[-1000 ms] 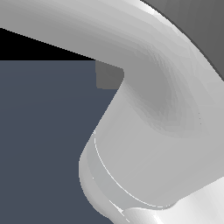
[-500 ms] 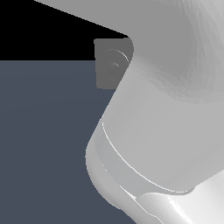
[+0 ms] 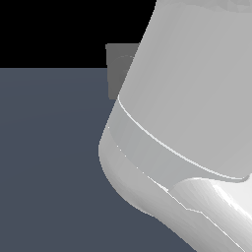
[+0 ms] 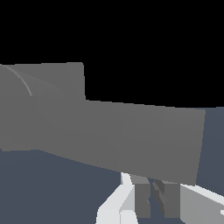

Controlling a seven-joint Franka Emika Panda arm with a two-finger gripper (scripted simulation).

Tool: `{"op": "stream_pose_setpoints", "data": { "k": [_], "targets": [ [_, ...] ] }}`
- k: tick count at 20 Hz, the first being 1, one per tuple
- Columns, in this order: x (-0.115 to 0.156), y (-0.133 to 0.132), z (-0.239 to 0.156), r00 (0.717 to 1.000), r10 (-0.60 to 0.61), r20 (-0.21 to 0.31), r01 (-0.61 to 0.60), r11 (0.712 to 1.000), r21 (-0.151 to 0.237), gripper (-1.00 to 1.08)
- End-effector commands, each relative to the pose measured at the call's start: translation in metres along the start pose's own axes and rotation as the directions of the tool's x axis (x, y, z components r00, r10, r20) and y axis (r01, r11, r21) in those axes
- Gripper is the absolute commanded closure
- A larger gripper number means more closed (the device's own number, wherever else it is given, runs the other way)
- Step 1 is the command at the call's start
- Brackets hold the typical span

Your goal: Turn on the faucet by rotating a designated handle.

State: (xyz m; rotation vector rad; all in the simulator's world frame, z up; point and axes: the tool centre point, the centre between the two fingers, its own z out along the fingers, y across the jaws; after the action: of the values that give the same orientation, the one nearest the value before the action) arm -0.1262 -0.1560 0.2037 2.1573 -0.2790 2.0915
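**Operator:** What does the exterior view give me, left to right?

**Describer:** On the exterior view's left you have a flat slate-blue floor under a black background. Near the middle, at the floor's far edge, a sliver of the matte-grey faucet plate shows, with a faint curved ring line on it. The rest of it is hidden behind the robot arm, whose glossy white-and-grey body fills the exterior view's right.

**Operator:** And the wrist camera?

**Describer:** You see the plate's corner with the same ring arc, and the handle running out from it as a broad grey bar that crosses most of the frame and ends in a squared tip. The gripper sits right against the bar near that tip. Its dark grey pads stand close together with only a narrow gap, and the bar hides their tips.

**Operator:** Clamped on it?

**Describer:** You cannot tell from these views.
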Motion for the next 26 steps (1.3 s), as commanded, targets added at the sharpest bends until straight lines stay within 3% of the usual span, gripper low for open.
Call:
{"op": "stream_pose_setpoints", "data": {
  "k": [1, 26],
  "targets": [
    [0.016, -0.001, 0.003, 1.0, 0.0, -0.02, 0.0, 1.0, 0.005, 1.08],
    [0.095, 0.006, 0.003, 0.999, 0.0, -0.034, 0.001, 1.0, 0.013, 1.08]
  ]
}}
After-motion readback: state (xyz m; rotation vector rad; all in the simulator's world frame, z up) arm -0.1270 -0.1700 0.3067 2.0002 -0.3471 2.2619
